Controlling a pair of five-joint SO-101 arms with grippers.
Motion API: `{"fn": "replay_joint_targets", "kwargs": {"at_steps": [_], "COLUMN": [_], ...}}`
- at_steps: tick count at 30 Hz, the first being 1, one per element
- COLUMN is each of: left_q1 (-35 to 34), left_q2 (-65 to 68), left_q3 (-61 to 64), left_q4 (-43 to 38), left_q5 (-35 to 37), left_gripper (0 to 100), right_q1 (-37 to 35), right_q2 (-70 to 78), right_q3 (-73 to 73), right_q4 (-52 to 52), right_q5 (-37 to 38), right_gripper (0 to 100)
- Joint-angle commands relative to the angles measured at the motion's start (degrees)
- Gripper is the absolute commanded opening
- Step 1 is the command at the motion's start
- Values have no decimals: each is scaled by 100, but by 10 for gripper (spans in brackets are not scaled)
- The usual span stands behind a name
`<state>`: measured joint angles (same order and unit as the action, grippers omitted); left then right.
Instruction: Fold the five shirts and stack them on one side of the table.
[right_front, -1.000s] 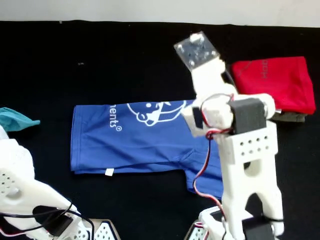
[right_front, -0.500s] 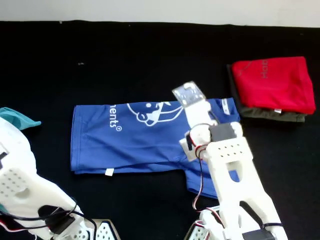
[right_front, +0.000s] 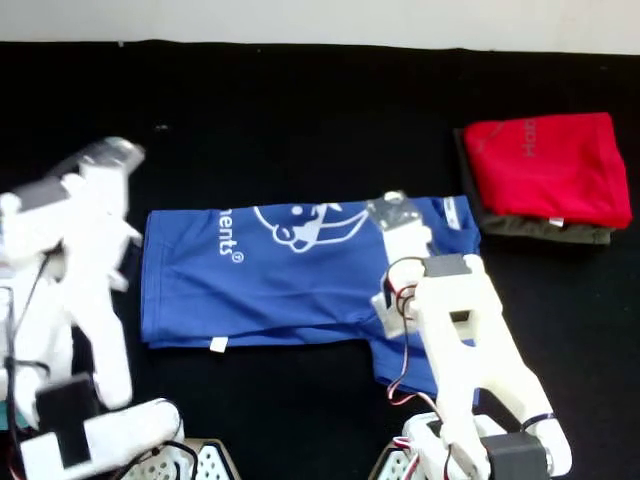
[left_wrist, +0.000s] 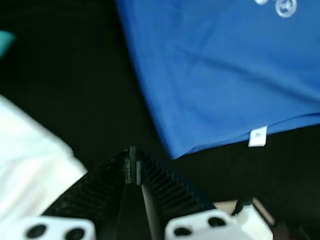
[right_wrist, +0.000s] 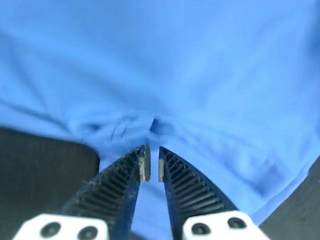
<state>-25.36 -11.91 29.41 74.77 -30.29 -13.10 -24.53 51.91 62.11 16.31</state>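
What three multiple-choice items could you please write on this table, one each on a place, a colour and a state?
1. The red shirt lies: A on the dark folded shirt; B under it; C apart from it.
2. The spread-out shirt is: A green; B blue; C red.
3. The left gripper is: A wide open; B shut on the spread-out shirt; C shut and empty.

Answers:
1. A, since the dark shirt's edge shows beneath the red cloth.
2. B, as both the high view and the wrist views show blue cloth.
3. C, because its tips meet with nothing between them, short of the shirt's corner.
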Motion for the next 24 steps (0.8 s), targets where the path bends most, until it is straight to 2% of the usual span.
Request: {"fn": "replay_joint_targets", "kwargs": {"at_steps": [1, 4, 7, 12, 16, 20, 24], "left_q1": [338, 444, 444, 435, 435, 418, 268], "left_q2": [-558, -576, -629, -629, -602, -593, -585], "left_q3": [1631, 2589, 3090, 3090, 3108, 3108, 3073], "left_q4": [-1477, -2497, -3077, -3095, -3095, -3103, -3103], "left_q5": [273, 290, 290, 299, 299, 299, 281], "left_gripper": [9, 9, 9, 10, 10, 11, 11], "right_q1": [31, 31, 40, 75, 75, 48, 48], "right_q2": [4, 4, 4, 13, 75, 92, 92], "right_q3": [-92, -119, -180, -901, -1086, -567, 119], "right_q4": [611, 1033, 1297, 1226, 453, -505, -945], "right_q5": [-9, 325, 738, 659, -62, -141, 26], "right_gripper": [46, 46, 46, 46, 46, 46, 46]}}
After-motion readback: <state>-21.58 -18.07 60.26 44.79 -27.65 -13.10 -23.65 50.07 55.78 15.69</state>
